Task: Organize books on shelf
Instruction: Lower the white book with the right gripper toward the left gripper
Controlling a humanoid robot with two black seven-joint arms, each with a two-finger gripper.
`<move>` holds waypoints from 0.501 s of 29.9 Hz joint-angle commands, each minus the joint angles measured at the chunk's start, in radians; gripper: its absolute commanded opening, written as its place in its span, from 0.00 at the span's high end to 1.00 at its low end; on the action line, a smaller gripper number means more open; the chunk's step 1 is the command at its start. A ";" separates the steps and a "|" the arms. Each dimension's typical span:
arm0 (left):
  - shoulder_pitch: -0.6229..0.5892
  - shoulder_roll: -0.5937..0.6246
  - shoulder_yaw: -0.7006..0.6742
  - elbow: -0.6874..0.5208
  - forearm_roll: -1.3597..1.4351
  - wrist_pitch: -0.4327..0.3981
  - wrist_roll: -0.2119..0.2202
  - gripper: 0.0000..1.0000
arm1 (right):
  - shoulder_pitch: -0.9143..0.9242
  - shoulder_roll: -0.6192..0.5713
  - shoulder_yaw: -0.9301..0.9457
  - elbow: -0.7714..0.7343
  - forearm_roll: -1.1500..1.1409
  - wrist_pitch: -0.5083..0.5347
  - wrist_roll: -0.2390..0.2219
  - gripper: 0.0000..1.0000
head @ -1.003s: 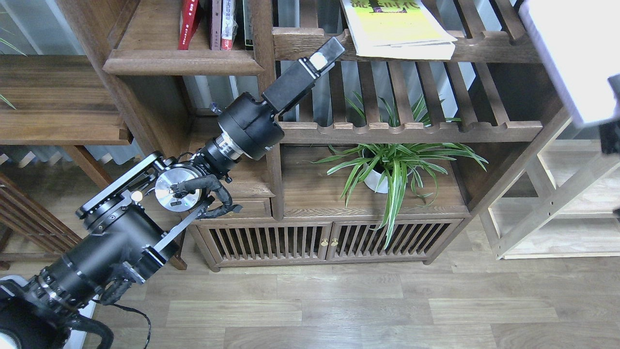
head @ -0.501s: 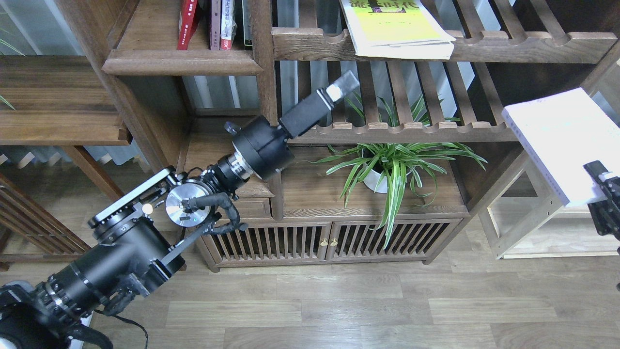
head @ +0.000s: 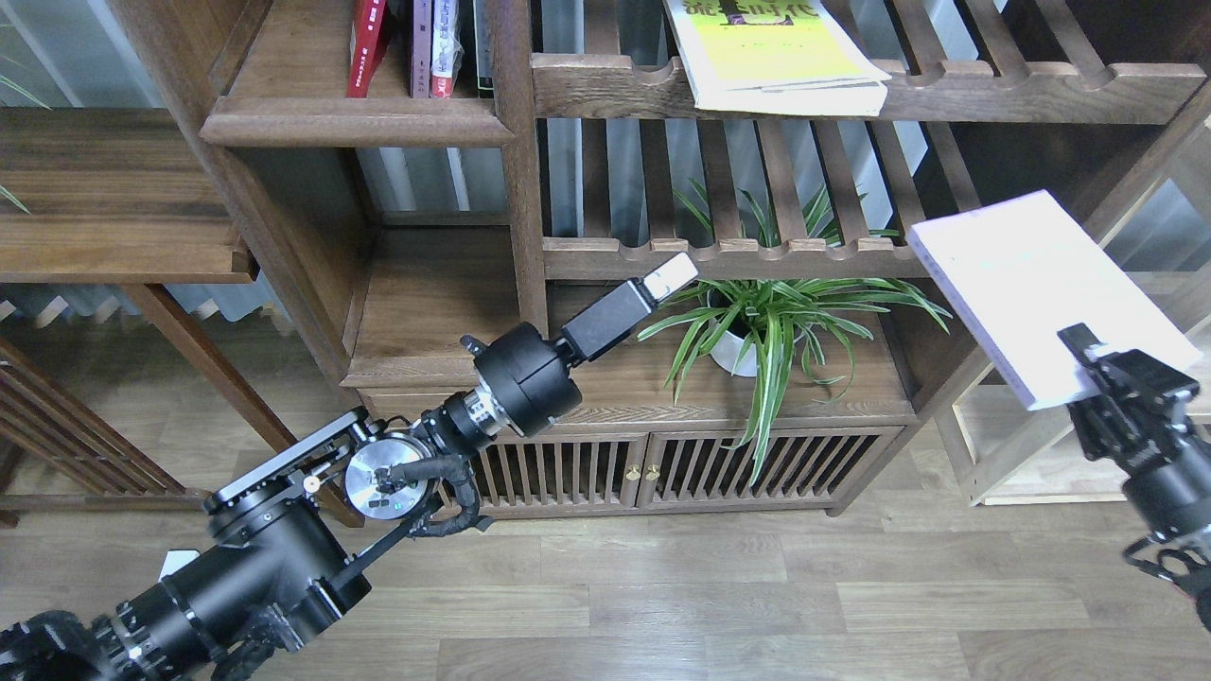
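Currently, step: carrying; the right gripper [head: 1088, 364] is clamped on the near edge of the white book [head: 1031, 288], held in the air off the bookcase's right side.
Left gripper [head: 662, 277]: empty, seen end-on, so I cannot tell its opening; beside the potted plant [head: 757, 326].
Next: likely swing the book across to the shelf [head: 355, 118] at upper left and stand it by the red book [head: 367, 47].
Remaining: yellow-green book [head: 771, 61] lies flat on the slatted rack [head: 851, 90].
Materials: shelf solid dark wood, rounded moulded edge; white book thick, matte, soft-covered.
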 commanded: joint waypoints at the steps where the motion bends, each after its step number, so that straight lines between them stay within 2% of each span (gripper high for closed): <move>1: 0.008 0.000 -0.002 0.011 -0.037 0.000 0.000 0.02 | 0.055 0.048 -0.042 0.000 -0.007 0.000 0.001 0.96; 15: 0.012 0.000 -0.017 0.030 -0.209 0.000 0.005 0.03 | 0.214 0.264 -0.120 0.000 -0.117 0.000 0.007 0.96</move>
